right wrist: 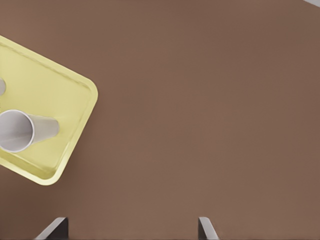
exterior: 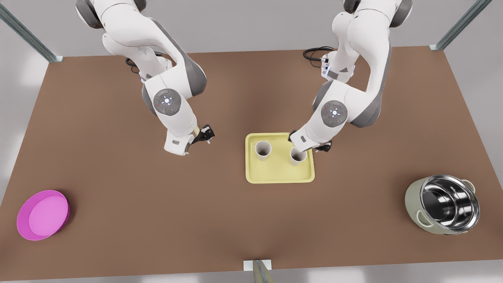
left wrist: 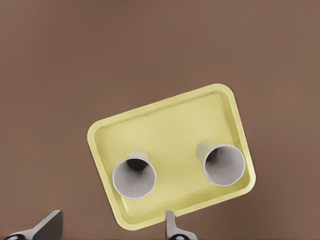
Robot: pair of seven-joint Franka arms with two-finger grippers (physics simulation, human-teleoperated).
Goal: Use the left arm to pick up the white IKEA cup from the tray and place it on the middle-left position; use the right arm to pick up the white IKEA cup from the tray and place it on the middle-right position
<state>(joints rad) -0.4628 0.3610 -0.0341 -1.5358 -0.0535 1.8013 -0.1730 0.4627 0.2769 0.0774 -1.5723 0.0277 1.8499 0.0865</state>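
The pale-yellow tray (exterior: 279, 173) lies mid-table with two white cups standing in it, one cup (exterior: 263, 150) toward the front view's left and the other cup (exterior: 298, 156) toward its right. My left gripper (exterior: 184, 150) hangs open over bare brown tabletop left of the tray. From its wrist I see the tray (left wrist: 170, 130) and both cups (left wrist: 134, 176) (left wrist: 224, 162) beyond the spread gripper (left wrist: 111, 231). My right gripper (exterior: 305, 146) is over the tray's far right corner, close to the right cup. Its wrist view has that cup (right wrist: 20, 131) on the tray (right wrist: 45, 85), off to one side of the open gripper (right wrist: 130, 232).
A round magenta dish (exterior: 43, 215) sits near the front left corner and a steel pot (exterior: 444, 204) in a pale green shell near the front right. Black cables (exterior: 318, 53) lie at the back edge. Brown tabletop (exterior: 188, 184) spreads on both sides of the tray.
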